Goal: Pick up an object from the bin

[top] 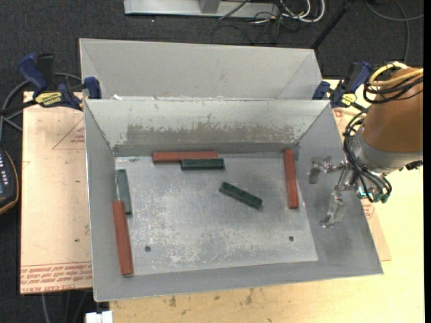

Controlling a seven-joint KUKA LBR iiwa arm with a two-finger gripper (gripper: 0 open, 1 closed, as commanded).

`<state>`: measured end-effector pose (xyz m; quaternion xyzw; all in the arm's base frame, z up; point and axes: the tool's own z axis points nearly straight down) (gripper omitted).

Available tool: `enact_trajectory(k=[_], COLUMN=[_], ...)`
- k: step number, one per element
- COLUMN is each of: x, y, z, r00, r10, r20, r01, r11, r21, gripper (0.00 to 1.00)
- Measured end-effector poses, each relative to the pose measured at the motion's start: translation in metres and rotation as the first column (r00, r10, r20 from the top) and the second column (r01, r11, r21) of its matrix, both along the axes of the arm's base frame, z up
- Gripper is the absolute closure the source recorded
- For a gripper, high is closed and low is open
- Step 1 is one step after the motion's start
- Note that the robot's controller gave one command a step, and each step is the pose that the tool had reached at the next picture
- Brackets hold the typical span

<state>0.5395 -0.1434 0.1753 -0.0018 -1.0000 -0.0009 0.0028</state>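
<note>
My gripper (322,196) hangs over the bin's right sloping wall, open, with nothing between its fingers. Nearest to it, a red-brown bar (291,179) lies along the right edge of the bin floor, just left of the fingers. A short dark green bar (240,195) lies slanted near the middle of the floor.
At the back wall lie a red-brown bar (185,157) and a dark green bar (202,164), side by side. Along the left edge lie a dark green bar (123,191) and below it a red-brown bar (122,237). The arm comes in from the right.
</note>
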Motion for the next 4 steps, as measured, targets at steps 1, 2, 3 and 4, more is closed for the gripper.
enact_trajectory(k=[1, 2, 3, 4], x=[0.051, 0.085, 0.084, 0.078], y=[0.064, 0.126, 0.121, 0.119], z=[-0.096, -0.105, -0.104, 0.041], r00=[1.0, 0.999, 0.999, 1.0], r10=[-0.031, -0.045, -0.051, 0.014], r20=[0.002, 0.01, 0.008, 0.018], r01=[0.031, 0.045, 0.051, -0.014], r11=[1.0, 0.999, 0.999, 1.0], r21=[0.003, 0.002, -0.001, -0.002], gripper=[0.0, 0.0, 1.0, 1.0])
